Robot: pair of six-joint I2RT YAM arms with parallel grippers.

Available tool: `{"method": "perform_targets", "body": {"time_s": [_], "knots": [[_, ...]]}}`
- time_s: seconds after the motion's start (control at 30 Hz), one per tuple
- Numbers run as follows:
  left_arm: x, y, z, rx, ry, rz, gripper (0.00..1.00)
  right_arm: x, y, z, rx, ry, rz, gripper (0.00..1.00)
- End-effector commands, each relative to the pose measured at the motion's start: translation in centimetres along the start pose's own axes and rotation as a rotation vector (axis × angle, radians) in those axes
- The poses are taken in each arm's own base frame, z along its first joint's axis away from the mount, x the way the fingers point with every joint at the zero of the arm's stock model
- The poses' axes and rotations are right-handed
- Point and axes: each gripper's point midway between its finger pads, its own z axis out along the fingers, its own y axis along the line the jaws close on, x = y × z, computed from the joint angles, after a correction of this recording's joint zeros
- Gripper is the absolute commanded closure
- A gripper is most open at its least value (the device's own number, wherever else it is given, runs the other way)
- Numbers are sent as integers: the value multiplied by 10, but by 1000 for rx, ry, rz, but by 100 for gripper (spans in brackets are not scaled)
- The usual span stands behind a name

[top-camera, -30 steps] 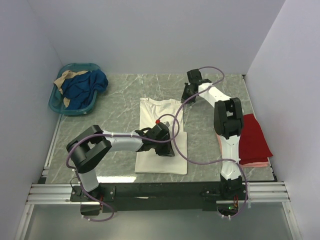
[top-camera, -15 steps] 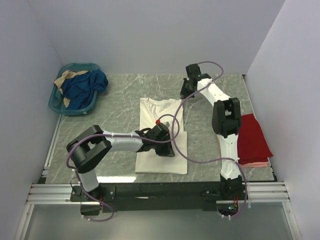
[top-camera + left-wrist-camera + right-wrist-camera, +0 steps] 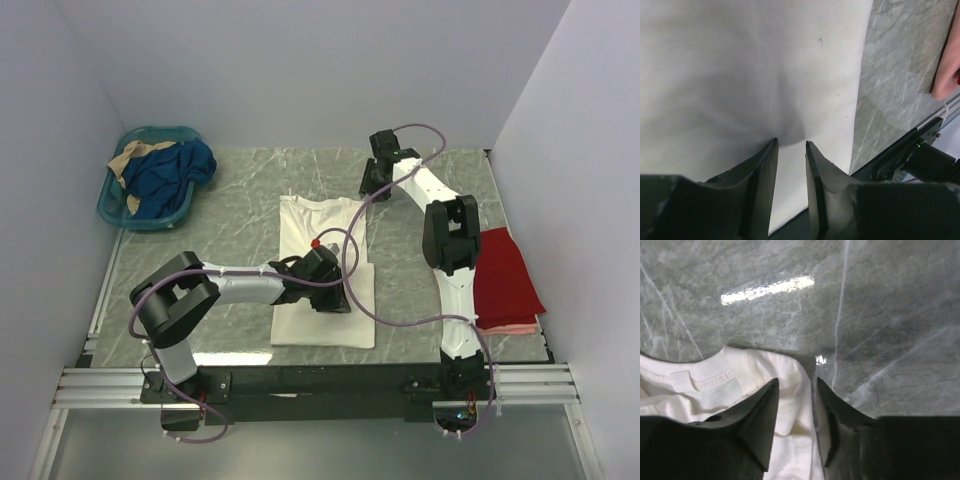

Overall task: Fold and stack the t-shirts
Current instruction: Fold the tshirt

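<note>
Fingers stood narrowly parted: left gripper (image 3: 790,143) dimpling the large cream-white cloth t-shirt (image 3: 740,60) — grasp unclear — right gripper (image 3: 795,381) empty above its far edge.

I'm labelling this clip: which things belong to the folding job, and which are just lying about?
Job: cream-white t-shirt, red t-shirt, pink t-shirt beneath it.
Lying about: teal basket, blue cloth and tan cloth inside.

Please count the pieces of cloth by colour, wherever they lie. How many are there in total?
cream-white t-shirt: 1
red t-shirt: 1
pink t-shirt, under the red one: 1
blue cloth in the teal basket: 1
tan cloth in the basket: 1
Total: 5
</note>
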Motion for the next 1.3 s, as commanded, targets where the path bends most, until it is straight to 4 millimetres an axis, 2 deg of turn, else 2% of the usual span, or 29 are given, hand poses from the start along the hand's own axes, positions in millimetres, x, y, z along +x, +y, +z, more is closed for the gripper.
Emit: {"method": "perform_targets", "body": {"time_s": [0.0, 0.03, 0.1, 0.13, 0.2, 0.23, 0.27, 0.3, 0.33, 0.37, 0.4, 0.43, 0.47, 0.5, 0.53, 0.57, 0.6, 0.63, 0.67, 0.7, 0.77, 0.83, 0.93, 0.97, 1.0, 1.07, 1.1, 1.17, 1.27], "knots": [[-17, -21, -22, 37, -70, 47, 65, -22, -5, -26, 33, -89, -5, 53], [-22, -27, -32, 56, -93, 49, 63, -25, -5, -35, 34, -101, 4, 48], [-27, -25, -40, 58, -122, 45, 61, -26, -9, -43, 46, -111, 14, 47], [-33, -30, -51, 80, -152, 40, 59, -26, -9, -53, 43, -128, 23, 45], [-35, -23, -60, 74, -175, 29, 57, -26, -10, -65, 39, -148, 32, 41], [-42, -25, -72, 88, -209, 23, 57, -24, -13, -77, 36, -160, 42, 40], [-44, -22, -77, 85, -223, 21, 56, -24, -12, -85, 28, -175, 46, 40], [-44, -14, -82, 68, -229, 16, 55, -28, -10, -104, 4, -202, 54, 40], [-52, -12, -95, 68, -270, 7, 54, -15, -14, -103, 7, -182, 60, 40], [-51, -3, -99, 55, -278, -2, 53, -15, -14, -110, -8, -198, 67, 40], [-54, 6, -106, 38, -291, -22, 52, -2, -15, -121, -33, -185, 68, 40], [-57, 5, -120, 58, -327, -29, 52, 4, -16, -127, -43, -187, 80, 40], [-53, 15, -124, 48, -328, -39, 51, 8, -16, -133, -60, -194, 83, 40], [-53, 24, -130, 35, -335, -66, 51, 8, -13, -155, -94, -229, 82, 40], [-55, 23, -143, 60, -365, -76, 51, 31, -22, -150, -86, -188, 91, 41], [-54, 39, -146, 24, -393, -98, 51, 37, -23, -155, -102, -194, 98, 41], [-55, 44, -150, 24, -406, -114, 50, 38, -23, -175, -136, -237, 100, 41], [-58, 49, -161, 35, -438, -137, 48, 68, -28, -168, -162, -173, 107, 41], [-57, 53, -164, 35, -446, -146, 48, 75, -27, -173, -185, -182, 109, 41], [-57, 61, -168, 32, -462, -167, 48, 95, -30, -180, -205, -177, 103, 41], [-52, 73, -169, 9, -465, -181, 45, 115, -30, -187, -224, -167, 94, 42], [-51, 78, -174, -1, -482, -191, 45, 146, -24, -199, -274, -148, 65, 42], [-44, 97, -178, -51, -497, -241, 44, 188, -25, -207, -302, -100, 56, 42], [-35, 109, -175, -76, -483, -260, 45, 197, -27, -216, -318, -103, 59, 42], [-33, 111, -179, -65, -500, -290, 45, 215, -35, -211, -310, -67, 76, 42], [-18, 130, -173, -105, -481, -328, 46, 231, -38, -219, -348, -63, 82, 42], [-13, 133, -171, -99, -475, -356, 46, 247, -46, -212, -338, -29, 99, 42], [-2, 140, -166, -77, -463, -369, 47, 259, -46, -216, -384, -24, 106, 43], [5, 144, -161, -55, -450, -380, 47, 293, -50, -206, -398, 52, 112, 43]]}}
